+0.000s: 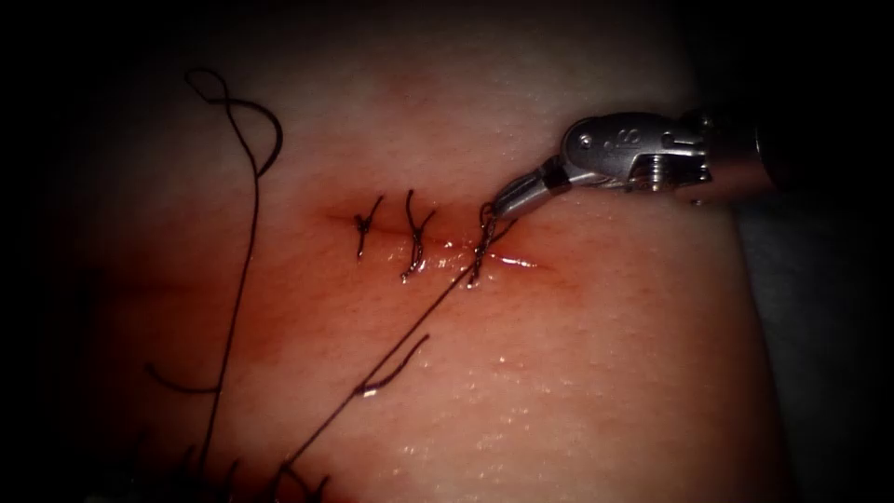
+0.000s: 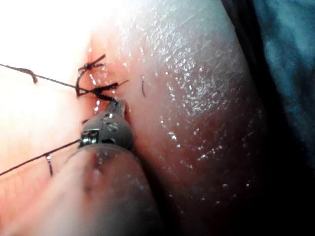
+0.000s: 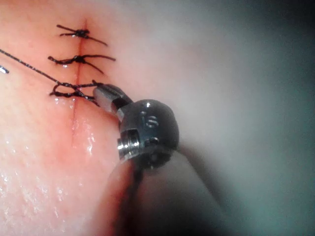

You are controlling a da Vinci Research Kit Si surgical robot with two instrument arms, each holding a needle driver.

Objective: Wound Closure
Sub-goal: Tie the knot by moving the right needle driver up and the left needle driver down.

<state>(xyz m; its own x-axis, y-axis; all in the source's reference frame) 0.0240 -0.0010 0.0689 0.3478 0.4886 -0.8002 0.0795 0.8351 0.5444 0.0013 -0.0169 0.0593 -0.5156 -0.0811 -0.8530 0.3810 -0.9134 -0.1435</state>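
Risk sits at the third dark stitch (image 1: 480, 244) on the pink pork tissue (image 1: 577, 373): the right silver needle driver (image 1: 495, 210), jaws closed on its black thread (image 1: 391, 359), could tear the cut's (image 1: 447, 246) edge, while the curved needle (image 1: 396, 371) lies loose toward the tissue's far left.

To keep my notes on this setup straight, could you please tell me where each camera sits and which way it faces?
Endoscope: above and in front of the tissue, looking down on the cut. The right tool enters from the right, jaws shut on the thread at the rightmost stitch. The needle lies loose on the tissue.
Left wrist: close over the tissue, facing the stitches, with apparently the same tool at that stitch.
Right wrist: along its own shaft, towards its jaws.
Shared: all three show that stitch and its long thread.
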